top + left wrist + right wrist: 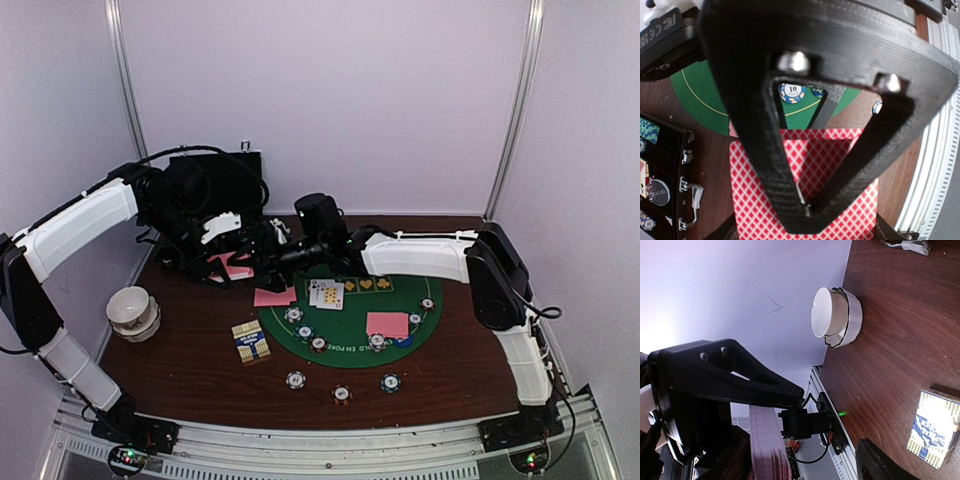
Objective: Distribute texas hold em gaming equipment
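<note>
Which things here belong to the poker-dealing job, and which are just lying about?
Job:
pink-backed playing cards
small round poker chips with white-striped edges

Lying about:
white round bowl
black hinged chip case
blue-and-yellow card box

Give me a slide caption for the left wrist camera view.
Left hand shut on the pink-backed cards, green felt mat and a chip beyond.

Dark brown wood-grain tabletop (200,370), green mat (350,322) with thin yellow line, playing cards (747,200) backed in red-and-white lattice, poker chip (792,92) edged in blue and white stripes, plain white bowl (132,308), blue-and-yellow card box (250,342), black chip case (660,175)
</note>
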Action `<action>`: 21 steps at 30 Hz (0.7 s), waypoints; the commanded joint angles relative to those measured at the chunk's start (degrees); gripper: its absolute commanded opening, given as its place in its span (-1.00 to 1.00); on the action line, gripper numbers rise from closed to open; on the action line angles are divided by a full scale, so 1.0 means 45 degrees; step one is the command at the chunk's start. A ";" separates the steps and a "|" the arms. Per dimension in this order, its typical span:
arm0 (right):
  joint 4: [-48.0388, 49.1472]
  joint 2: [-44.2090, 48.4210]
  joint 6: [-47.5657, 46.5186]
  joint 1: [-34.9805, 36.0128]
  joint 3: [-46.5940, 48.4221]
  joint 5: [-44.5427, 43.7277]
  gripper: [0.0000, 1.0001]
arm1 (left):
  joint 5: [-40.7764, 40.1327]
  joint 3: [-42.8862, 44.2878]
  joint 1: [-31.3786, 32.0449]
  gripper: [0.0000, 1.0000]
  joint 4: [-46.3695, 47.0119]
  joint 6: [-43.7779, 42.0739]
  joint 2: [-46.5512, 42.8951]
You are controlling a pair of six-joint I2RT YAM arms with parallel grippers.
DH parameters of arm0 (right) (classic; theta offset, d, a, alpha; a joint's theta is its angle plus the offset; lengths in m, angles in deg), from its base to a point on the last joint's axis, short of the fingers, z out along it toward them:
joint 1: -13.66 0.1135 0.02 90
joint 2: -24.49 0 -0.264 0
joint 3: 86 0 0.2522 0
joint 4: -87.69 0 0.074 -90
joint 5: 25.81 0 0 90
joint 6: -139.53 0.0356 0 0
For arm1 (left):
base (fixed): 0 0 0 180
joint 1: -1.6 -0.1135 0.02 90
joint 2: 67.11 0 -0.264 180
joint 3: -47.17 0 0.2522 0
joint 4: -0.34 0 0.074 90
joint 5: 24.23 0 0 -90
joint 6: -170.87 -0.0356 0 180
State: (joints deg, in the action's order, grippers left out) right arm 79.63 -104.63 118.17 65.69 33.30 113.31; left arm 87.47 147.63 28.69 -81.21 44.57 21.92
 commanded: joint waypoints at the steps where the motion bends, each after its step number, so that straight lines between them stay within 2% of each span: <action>1: -0.0272 0.0431 -0.0108 -0.0436 -0.0396 -0.0029 0.36 | 0.0327 0.0323 -0.0034 -1.00 0.0214 0.0024 -0.0140; 14: -0.0077 0.1655 -0.0349 -0.0838 -0.1571 0.0059 0.10 | 0.0307 0.0334 -0.0034 -1.00 0.0203 0.0020 -0.0073; 21: 0.0115 0.2361 -0.0293 -0.0839 -0.1818 0.0060 -0.15 | 0.0286 0.0358 -0.0044 -1.00 0.0220 0.0030 -0.0038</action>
State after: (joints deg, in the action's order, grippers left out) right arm 79.82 -98.11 117.14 62.35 26.30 114.16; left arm 87.47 147.63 28.69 -81.06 44.57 22.07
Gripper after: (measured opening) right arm 0.452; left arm 0.675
